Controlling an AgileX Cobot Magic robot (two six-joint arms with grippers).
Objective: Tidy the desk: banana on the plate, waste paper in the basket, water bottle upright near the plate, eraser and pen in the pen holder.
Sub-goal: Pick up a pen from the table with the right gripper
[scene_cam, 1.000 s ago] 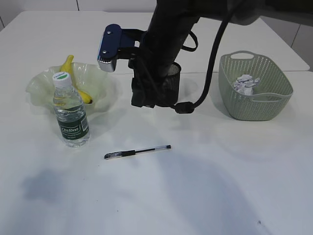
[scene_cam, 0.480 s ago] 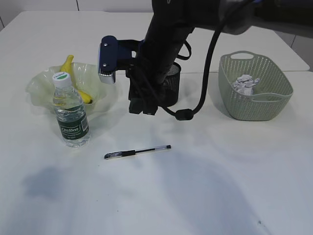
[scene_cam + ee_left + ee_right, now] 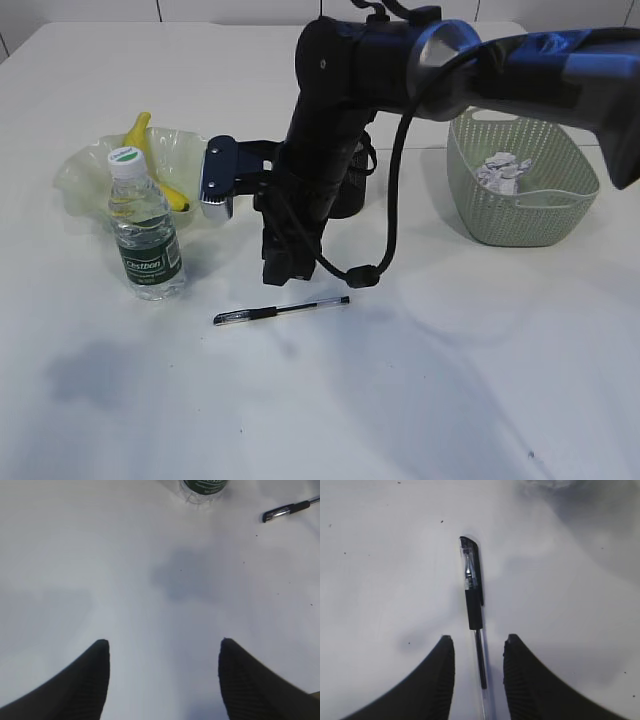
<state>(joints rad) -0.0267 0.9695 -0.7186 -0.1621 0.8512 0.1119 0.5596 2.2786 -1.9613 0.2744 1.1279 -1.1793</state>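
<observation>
A black-capped pen (image 3: 280, 310) lies flat on the white table. My right gripper (image 3: 283, 270) hangs just above it, open. In the right wrist view the pen (image 3: 472, 595) runs between the open fingers (image 3: 477, 640), untouched. The water bottle (image 3: 145, 235) stands upright beside the pale plate (image 3: 75, 175), which holds the banana (image 3: 140, 130). Crumpled paper (image 3: 503, 168) lies in the green basket (image 3: 520, 215). The black mesh pen holder (image 3: 350, 195) is mostly hidden behind the right arm. The eraser is not visible. My left gripper (image 3: 162, 642) is open over bare table.
The left wrist view shows the bottle's base (image 3: 202, 487) and the pen's end (image 3: 287, 510) at its top edge. The right arm's cable loops down close to the pen. The left arm is outside the exterior view.
The right arm has moved almost straight down towards the pen. The pen, bottle, plate and basket have not moved.
</observation>
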